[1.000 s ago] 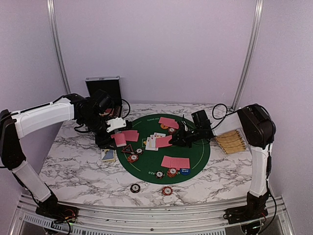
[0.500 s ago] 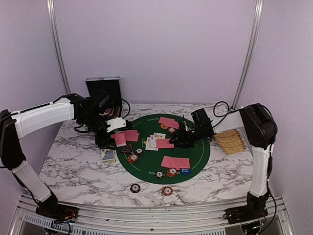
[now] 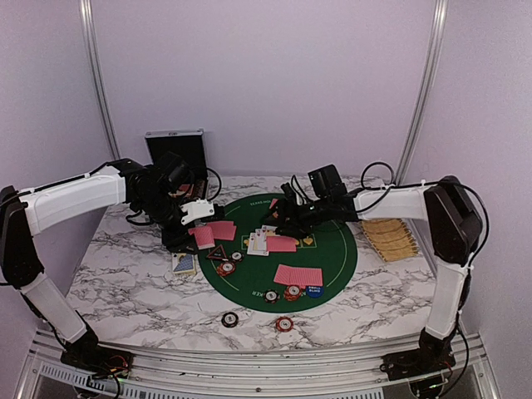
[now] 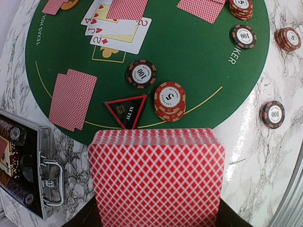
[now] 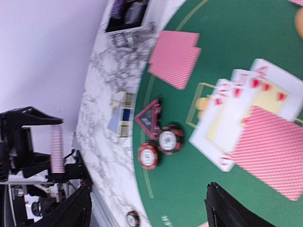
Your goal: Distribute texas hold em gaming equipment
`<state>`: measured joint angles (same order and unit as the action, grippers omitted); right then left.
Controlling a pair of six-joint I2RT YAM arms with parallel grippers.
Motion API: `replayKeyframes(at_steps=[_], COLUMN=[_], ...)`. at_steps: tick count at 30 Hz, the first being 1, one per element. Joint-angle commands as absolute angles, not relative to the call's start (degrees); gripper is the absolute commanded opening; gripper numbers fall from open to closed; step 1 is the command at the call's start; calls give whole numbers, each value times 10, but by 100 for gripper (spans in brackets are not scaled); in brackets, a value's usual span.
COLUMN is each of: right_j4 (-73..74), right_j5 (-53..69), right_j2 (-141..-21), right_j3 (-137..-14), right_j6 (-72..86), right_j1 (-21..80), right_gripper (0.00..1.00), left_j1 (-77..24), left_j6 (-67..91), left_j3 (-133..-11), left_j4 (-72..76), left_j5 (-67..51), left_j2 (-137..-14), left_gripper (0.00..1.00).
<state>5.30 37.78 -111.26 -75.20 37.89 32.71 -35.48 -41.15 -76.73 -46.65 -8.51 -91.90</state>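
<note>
Red-backed card deck (image 4: 156, 182) sat clamped in the left gripper (image 3: 198, 228); the right gripper (image 5: 147, 210) hovered spread wide, holding nothing, over the green mat (image 4: 199, 61).

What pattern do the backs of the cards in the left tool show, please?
The held cards show a red-and-white diamond lattice, clearest in the left wrist view.
</note>
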Motion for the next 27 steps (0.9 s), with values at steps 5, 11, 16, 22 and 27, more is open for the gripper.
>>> replayKeyframes(at_steps=[5,11,16,22,27], right_j4=[-134,-167,-179,-203,-212], right_j5=[496,511,515,522,529], right_j2=[-1165,-1195,-1218,-1252,-1276], right_j3=[-799,-828,-855,-882,-904], right_j6=[523,553,567,590,602], right_j1=[413,439,454,463,472], right_gripper=[82,82,82,82,82], left_j1=[-360,-363,-367,-373,-376], left_j6=[-409,-407,-405,-403,-404], left_j3=[-771,-774,-779,-790,-795], left_j4=[-475,-474,-474,-475,-475], left_j5=[-94,-98,-99,-100,-99], left_j2=[-903,-903,-906,-911,-911], left_gripper=[0,0,0,0,0])
